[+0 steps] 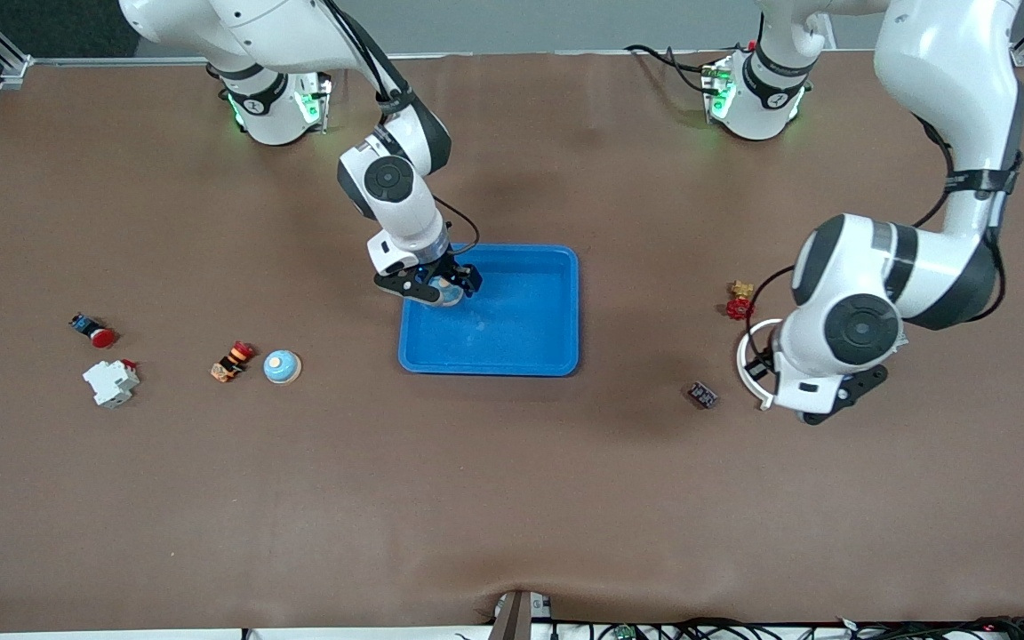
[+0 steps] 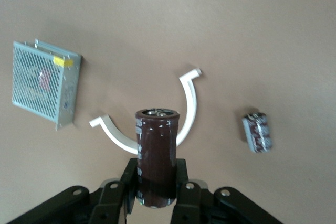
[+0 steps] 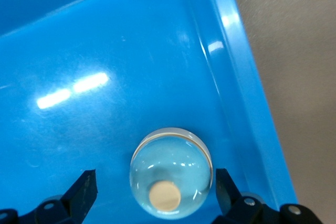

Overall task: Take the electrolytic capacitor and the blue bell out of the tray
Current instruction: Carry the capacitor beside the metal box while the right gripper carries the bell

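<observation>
My right gripper (image 1: pixel 443 286) is open, low in the blue tray (image 1: pixel 548 320) at its corner toward the right arm's end. In the right wrist view a pale blue bell (image 3: pixel 170 179) with a tan button rests on the tray floor (image 3: pixel 131 51) between the spread fingers (image 3: pixel 84 187) of that gripper (image 3: pixel 156 182), clear of both. My left gripper (image 2: pixel 156 174) is shut on a dark brown capacitor (image 2: pixel 156 150), held over a white C-shaped ring (image 2: pixel 189 103). In the front view the left hand (image 1: pixel 828 402) is mostly hidden under its wrist.
A second blue bell (image 1: pixel 282 365), an orange part (image 1: pixel 232 361), a white breaker (image 1: pixel 110 382) and a red button (image 1: pixel 94 331) lie toward the right arm's end. Near the left gripper lie the white ring (image 1: pixel 748 360), a small capacitor (image 2: pixel 257 132), a mesh box (image 2: pixel 44 85) and a red-gold valve (image 1: pixel 739 302).
</observation>
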### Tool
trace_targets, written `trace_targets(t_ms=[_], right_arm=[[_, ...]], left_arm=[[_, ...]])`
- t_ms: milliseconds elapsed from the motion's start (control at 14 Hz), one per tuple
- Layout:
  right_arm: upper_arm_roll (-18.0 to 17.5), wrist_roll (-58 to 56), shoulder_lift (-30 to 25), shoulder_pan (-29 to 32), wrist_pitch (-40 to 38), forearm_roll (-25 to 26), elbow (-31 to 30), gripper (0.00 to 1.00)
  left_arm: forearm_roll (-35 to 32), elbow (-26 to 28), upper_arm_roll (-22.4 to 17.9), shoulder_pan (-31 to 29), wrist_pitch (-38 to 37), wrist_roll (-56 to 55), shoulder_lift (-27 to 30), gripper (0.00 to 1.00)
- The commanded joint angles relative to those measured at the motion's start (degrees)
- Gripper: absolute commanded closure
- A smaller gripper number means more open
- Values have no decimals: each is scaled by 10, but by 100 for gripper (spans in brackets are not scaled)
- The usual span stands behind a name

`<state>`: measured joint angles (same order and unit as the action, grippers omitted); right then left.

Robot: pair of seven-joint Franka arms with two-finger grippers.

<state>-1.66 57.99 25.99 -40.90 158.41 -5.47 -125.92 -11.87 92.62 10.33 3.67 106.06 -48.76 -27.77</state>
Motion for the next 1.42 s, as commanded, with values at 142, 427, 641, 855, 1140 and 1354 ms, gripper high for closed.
trace_targets(t_ms=[142,427,641,855,1140,1354], right_arm=[[17,21,14,-21,20,17,0,0],[17,20,14,-21,20,17,0,24],[17,20,14,-21,18,17,1,100],[19,27,13,-16,16,16,4,100],[19,20,-12,-2,-48,15,30,100],[19,3,-25,20,-148,15,83,100]], left_arm=[[-34,31,6,-50,49,77,8,100],[-66,29,7,-83,88,125,-17,100],[-71,29,7,-111,101,180,-21,100],[-63,31,7,-133,123,203,-32,100],[-54,34,8,-156,174,208,-75,100],[-54,46,7,-174,211,224,-90,100]])
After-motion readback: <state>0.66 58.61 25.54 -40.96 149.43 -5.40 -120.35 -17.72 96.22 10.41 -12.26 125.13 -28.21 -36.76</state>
